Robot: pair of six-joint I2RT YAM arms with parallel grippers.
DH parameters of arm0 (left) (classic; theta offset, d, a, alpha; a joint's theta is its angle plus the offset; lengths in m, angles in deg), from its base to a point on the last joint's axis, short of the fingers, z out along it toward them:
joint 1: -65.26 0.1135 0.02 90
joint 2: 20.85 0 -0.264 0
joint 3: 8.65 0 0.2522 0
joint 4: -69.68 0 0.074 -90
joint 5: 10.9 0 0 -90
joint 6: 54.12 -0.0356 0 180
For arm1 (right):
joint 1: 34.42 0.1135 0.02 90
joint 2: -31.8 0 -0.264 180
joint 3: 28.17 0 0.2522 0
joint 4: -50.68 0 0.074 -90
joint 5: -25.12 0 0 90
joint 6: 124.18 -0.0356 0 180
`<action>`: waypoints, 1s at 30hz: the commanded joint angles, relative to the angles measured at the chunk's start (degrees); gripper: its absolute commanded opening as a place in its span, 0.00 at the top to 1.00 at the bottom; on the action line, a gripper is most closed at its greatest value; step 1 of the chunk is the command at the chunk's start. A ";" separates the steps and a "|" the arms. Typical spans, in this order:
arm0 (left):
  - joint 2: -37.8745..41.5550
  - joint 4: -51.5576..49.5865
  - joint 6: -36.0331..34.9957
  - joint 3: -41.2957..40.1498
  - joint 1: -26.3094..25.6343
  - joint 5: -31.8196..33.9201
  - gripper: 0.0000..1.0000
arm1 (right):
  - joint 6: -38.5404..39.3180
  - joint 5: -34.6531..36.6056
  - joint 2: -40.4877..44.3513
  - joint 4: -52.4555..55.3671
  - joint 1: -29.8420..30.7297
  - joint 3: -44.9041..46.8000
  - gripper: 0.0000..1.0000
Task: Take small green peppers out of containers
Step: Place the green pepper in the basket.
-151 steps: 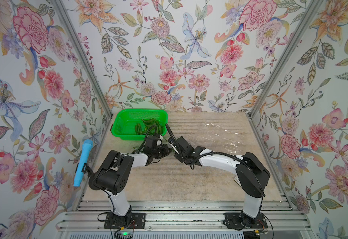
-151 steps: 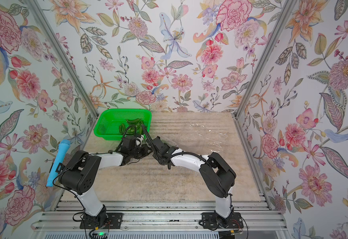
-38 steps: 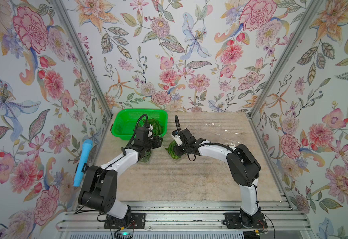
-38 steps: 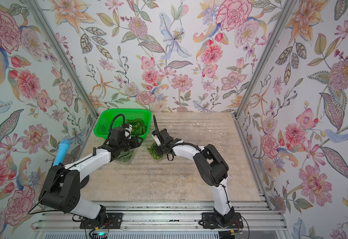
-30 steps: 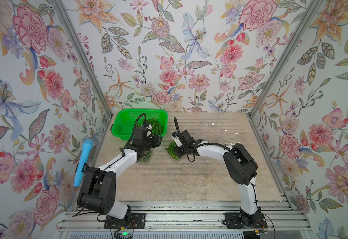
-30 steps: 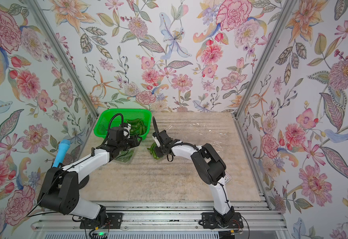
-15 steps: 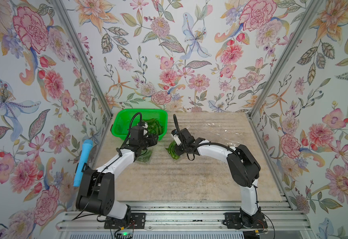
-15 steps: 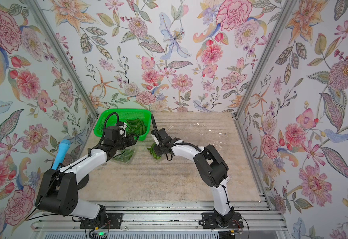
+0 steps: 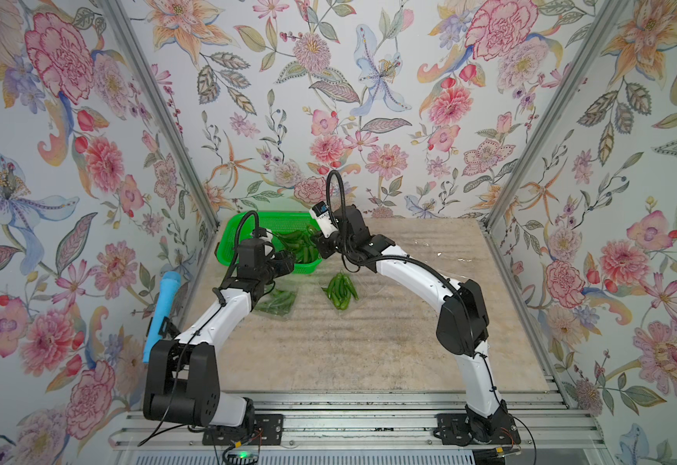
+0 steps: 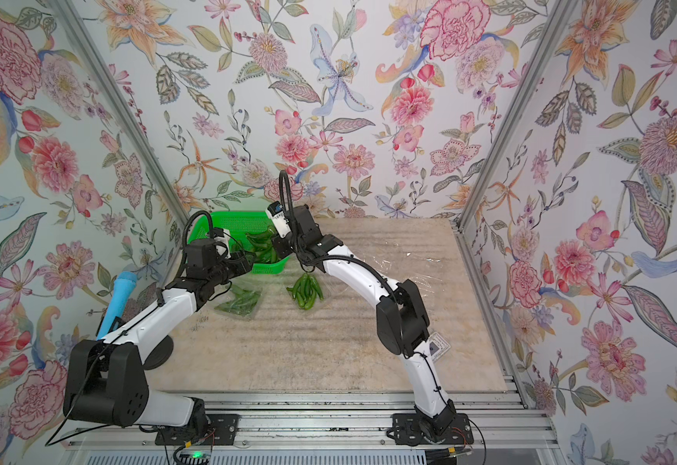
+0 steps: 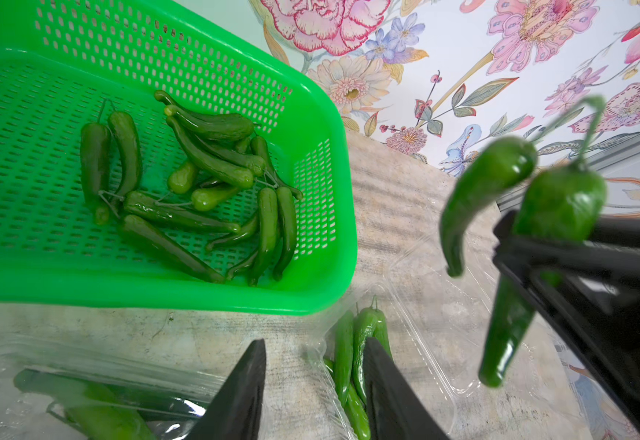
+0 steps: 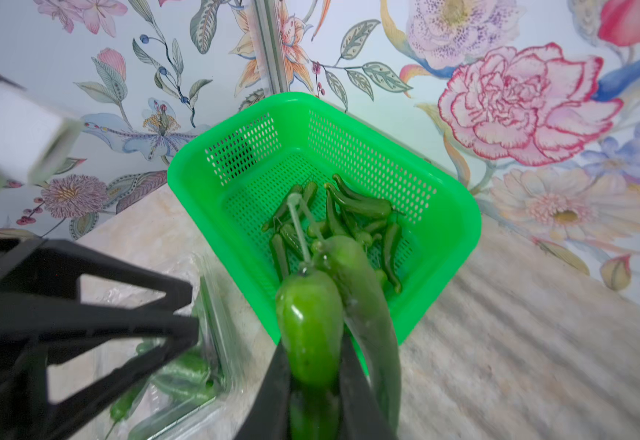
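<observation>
The right end effector [image 12: 312,365] is clamped on 1 held pepper [image 12: 309,324], gripped around its middle with the stem end up. A second pepper [image 12: 364,297] hangs against it outside the fingers, and the 2 stems run together at the top. The left wrist view shows the same pair, the held pepper [image 11: 562,202] pinched in the black fingers and the second pepper [image 11: 478,194] dangling free beside them.

Just beyond this end effector stands the green basket [image 12: 455,213], with loose peppers [image 12: 349,213] lying in a heap on its floor. In both top views the right end effector [image 9: 322,251] [image 10: 278,247] sits at the basket's rim [image 9: 228,241].

The left end effector [image 11: 314,343] is close by. Its fingers are spread apart with nothing between them, hovering over the tabletop [image 11: 181,335]. Below it, on the side toward the right end effector, a pepper pile [image 9: 341,288] lies in an open container [image 11: 425,362]. On its other side lies a clear container [image 9: 278,302] with peppers visible through the plastic.
</observation>
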 commanded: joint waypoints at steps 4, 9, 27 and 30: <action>1.68 -0.86 -1.82 0.18 0.89 -1.44 0.55 | -3.18 -7.88 -20.06 3.63 -2.81 -24.80 0.82; 2.82 -1.62 -2.57 -1.36 0.87 -0.75 0.54 | -4.08 -7.84 -26.98 3.51 -3.83 -34.66 0.41; 0.31 2.19 -1.60 -5.24 -9.21 1.51 0.54 | -4.64 6.14 11.87 -1.54 -1.06 23.70 0.55; -1.29 3.60 -0.75 -5.15 -10.57 1.53 0.54 | -7.86 7.53 14.68 -4.84 -0.50 31.75 0.54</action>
